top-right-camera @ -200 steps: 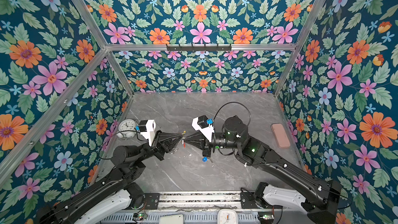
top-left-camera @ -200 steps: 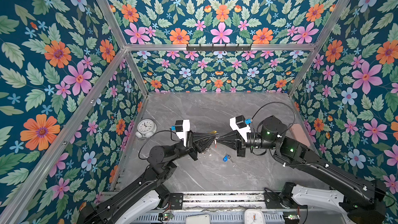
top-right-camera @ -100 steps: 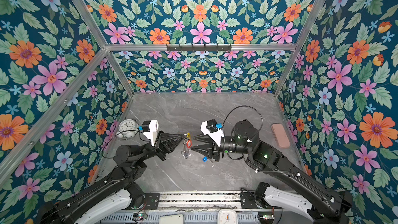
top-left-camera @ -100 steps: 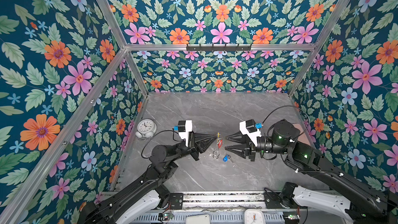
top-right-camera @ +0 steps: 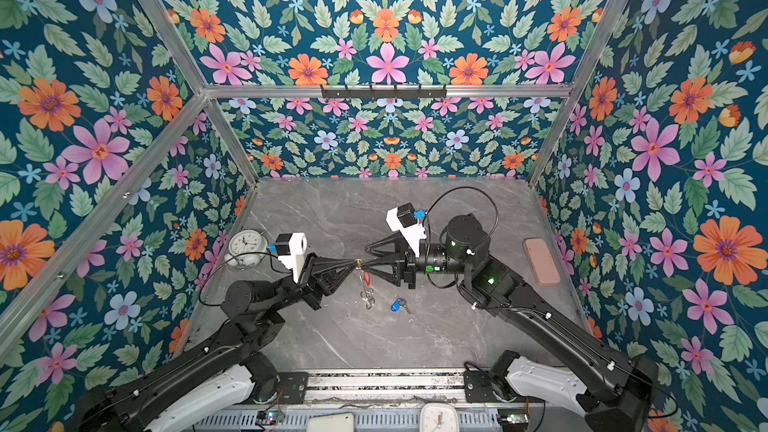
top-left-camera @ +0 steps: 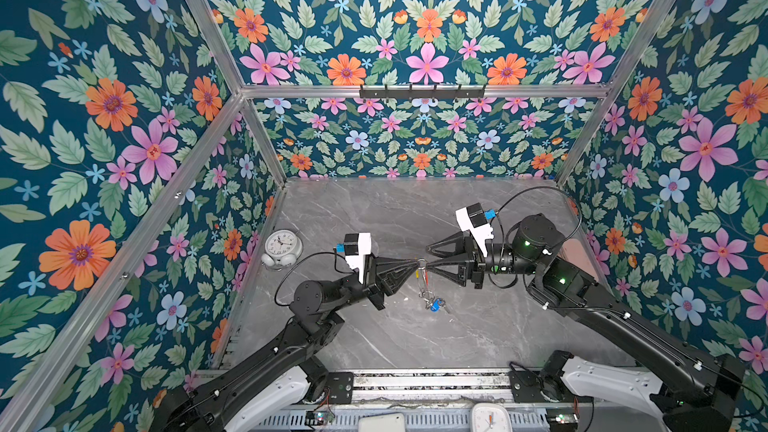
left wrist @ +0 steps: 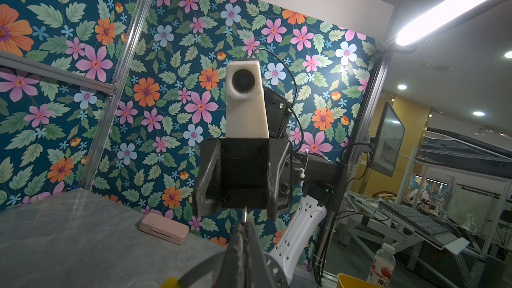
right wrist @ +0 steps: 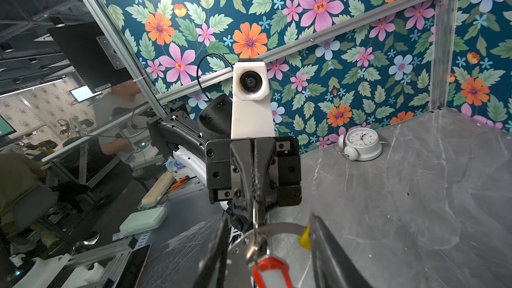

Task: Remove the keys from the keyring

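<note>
While the grey table [top-left-camera: 374, 209] sat below, the left gripper [top-left-camera: 414, 270] was clamped tight on the keyring [right wrist: 279, 228], up above mid-table. The right gripper [top-left-camera: 430, 257] gaped, fingers straddling it. The red-tag key [right wrist: 273, 272] dangled from it, and the blue-tag key [top-right-camera: 398, 305] lay loose on the table.

A robotics lab: a test cell of aluminium framing [top-left-camera: 291, 91] and floral wall panels [top-left-camera: 428, 27] around a grey marble counter [top-left-camera: 374, 209], with a monitor [left wrist: 386, 139], metal racks [left wrist: 410, 217] and a person [right wrist: 116, 117] at a desk outside.
</note>
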You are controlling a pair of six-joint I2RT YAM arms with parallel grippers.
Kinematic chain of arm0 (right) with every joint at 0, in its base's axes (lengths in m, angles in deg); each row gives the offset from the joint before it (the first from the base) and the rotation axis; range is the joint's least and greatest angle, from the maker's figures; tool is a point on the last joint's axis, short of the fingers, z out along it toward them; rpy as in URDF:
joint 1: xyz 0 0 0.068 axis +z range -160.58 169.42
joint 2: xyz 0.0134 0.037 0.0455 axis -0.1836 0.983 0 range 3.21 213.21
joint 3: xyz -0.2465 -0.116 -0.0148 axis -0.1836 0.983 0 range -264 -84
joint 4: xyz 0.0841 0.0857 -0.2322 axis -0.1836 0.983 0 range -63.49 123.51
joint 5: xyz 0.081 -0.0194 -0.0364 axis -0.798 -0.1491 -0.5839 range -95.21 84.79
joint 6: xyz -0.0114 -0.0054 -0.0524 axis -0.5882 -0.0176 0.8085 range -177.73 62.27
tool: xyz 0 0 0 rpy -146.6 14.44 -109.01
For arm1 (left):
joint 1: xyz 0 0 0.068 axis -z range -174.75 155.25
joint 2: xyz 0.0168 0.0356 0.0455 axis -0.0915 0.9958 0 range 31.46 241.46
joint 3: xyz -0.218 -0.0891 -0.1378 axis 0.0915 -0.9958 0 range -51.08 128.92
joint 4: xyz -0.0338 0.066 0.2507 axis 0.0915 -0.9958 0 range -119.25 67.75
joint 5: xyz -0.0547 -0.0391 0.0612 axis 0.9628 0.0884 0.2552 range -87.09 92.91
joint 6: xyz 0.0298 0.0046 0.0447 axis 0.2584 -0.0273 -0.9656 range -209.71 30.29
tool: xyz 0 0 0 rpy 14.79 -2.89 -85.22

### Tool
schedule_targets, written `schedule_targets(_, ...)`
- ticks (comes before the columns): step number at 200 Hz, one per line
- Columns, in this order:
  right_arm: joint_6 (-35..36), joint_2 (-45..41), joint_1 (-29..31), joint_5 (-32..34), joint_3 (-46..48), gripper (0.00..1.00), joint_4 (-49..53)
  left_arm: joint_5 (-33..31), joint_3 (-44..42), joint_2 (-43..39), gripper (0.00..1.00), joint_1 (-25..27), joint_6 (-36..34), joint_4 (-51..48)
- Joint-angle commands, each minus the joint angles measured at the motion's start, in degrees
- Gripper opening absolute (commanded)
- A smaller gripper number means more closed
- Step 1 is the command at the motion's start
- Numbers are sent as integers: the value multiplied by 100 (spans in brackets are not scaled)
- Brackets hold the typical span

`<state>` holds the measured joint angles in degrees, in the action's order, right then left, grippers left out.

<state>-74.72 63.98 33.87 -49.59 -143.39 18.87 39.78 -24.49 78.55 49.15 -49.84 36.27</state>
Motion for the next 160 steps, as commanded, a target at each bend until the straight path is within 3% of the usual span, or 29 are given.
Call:
schedule_targets(1, -141, 13, 37, -167, 34, 41, -352, -93, -13, -24, 0, -2, -42, 300)
schedule_targets(51, -122, 48, 104, -97, 103, 26, -301, -188, -55, -78, 0, -4, -81, 292)
schedule_targets(160, -32, 143, 170, -1, 73, 11, -133, -259, -92, -104, 0, -10, -114, 300)
